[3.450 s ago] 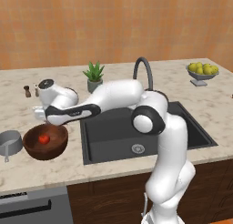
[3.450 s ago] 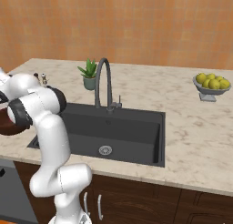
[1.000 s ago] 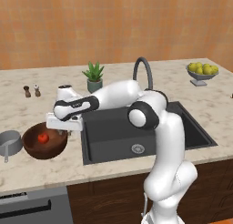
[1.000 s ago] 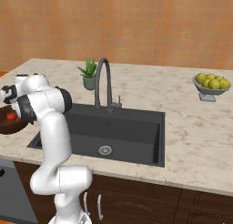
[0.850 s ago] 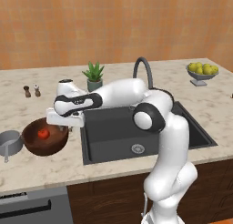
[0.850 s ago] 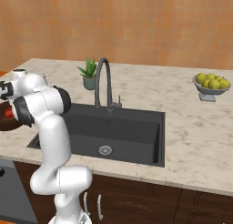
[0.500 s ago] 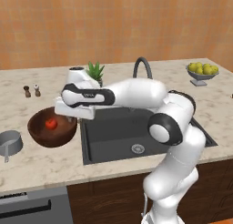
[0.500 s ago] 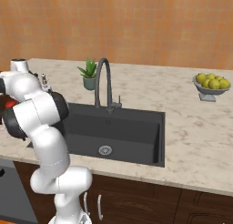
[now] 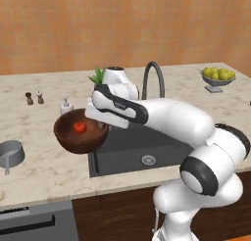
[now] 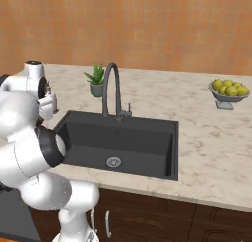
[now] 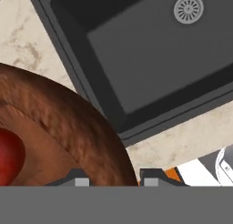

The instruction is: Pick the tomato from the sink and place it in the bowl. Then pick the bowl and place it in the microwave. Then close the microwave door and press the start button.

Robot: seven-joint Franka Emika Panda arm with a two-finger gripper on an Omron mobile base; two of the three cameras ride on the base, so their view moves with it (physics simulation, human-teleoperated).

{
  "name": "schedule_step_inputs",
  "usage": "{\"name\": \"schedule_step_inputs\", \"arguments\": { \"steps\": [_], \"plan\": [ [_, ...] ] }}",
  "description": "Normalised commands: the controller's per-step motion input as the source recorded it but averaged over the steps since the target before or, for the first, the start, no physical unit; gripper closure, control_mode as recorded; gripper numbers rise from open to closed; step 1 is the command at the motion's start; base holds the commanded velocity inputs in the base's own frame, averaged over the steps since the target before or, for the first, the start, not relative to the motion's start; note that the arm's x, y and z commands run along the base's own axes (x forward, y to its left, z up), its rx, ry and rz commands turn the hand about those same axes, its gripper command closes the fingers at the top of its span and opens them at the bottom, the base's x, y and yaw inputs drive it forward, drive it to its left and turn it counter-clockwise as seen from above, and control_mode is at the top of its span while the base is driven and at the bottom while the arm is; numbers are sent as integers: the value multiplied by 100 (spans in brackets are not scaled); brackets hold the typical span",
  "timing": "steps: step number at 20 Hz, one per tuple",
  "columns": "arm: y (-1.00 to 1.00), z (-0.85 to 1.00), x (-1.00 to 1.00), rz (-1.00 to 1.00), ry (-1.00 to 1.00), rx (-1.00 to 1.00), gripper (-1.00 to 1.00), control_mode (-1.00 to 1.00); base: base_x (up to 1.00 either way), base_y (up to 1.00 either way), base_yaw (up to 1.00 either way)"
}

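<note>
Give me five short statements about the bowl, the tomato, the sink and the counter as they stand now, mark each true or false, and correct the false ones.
1. The tomato lies inside the wooden bowl. True.
2. The bowl rests flat on the counter. False: the gripper grips its rim and holds it up by the sink's left edge.
3. The sink holds a second tomato. False: its basin shows just the drain.
4. A bowl of yellow fruit stands on the counter to the right of the sink. True.
5. The small grey pot sits inside the sink. False: it stands on the counter, left of the bowl.
</note>
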Motion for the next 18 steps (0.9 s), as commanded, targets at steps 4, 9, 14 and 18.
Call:
{"name": "schedule_step_inputs", "arguments": {
  "steps": [4, 9, 14, 18],
  "plan": [
    [-80, 26, -42, -14, -2, 1, 100, -100, 0, 0, 0],
    [-61, 23, -35, -12, -1, 0, 100, -100, 0, 0, 0],
    [-52, 2, -29, -11, -1, 1, 100, -100, 0, 0, 0],
    [-50, 2, -26, -10, 0, 4, 100, -100, 0, 0, 0]
  ]
}}
